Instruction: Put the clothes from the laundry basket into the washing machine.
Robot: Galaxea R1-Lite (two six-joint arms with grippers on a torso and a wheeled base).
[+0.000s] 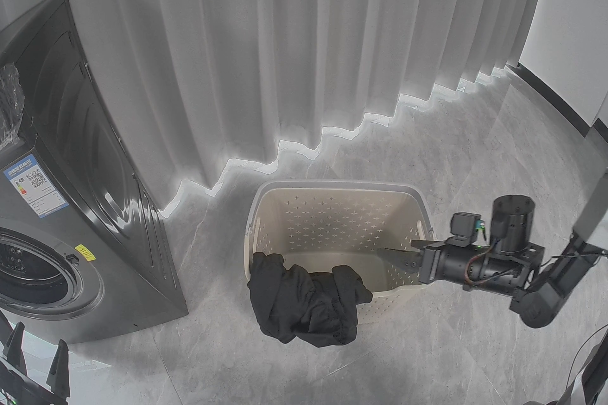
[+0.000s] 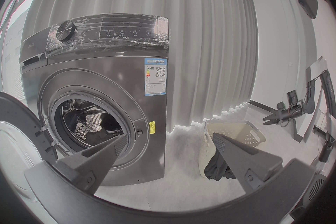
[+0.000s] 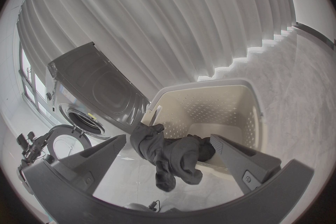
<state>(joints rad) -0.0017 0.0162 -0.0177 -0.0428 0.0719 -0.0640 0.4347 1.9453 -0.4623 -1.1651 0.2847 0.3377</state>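
The left gripper point(image 1: 35, 355) sits low at the robot's near left, its two fingers spread wide with nothing between them. Its wrist view looks between those fingers point(image 2: 91, 161) straight at the washing machine point(image 2: 105, 70), whose round door point(image 2: 14, 137) is swung open. Something dark lies low in the steel drum point(image 2: 87, 119), a detail the head view does not give; what it is cannot be told.

On the right, the arm enters from the edge with its forearm roughly level. The right gripper point(image 1: 396, 259) points leftward over the right-hand rim of the laundry basket point(image 1: 335, 185), jaws parted and empty. From the left wrist camera it shows far off point(image 2: 276, 118), above and beside the basket point(image 2: 231, 123).

A black garment point(image 1: 304, 299) is draped over the basket's near rim, partly inside, partly hanging down the outer wall. The right wrist view shows the garment point(image 3: 168, 158) between its own spread fingers point(image 3: 241, 161) and bare cream bottom behind it in the basket point(image 3: 206, 84).

The machine point(image 1: 82, 185) stands on the grey tile floor point(image 1: 443, 159) to the basket's left. Its front carries a blue-and-white label point(image 2: 155, 76) with a square code and a small yellow sticker point(image 2: 152, 127). Plastic wrap covers the control panel point(image 2: 115, 34) and its dial point(image 2: 64, 30).

A white pleated curtain point(image 1: 285, 45) hangs behind.
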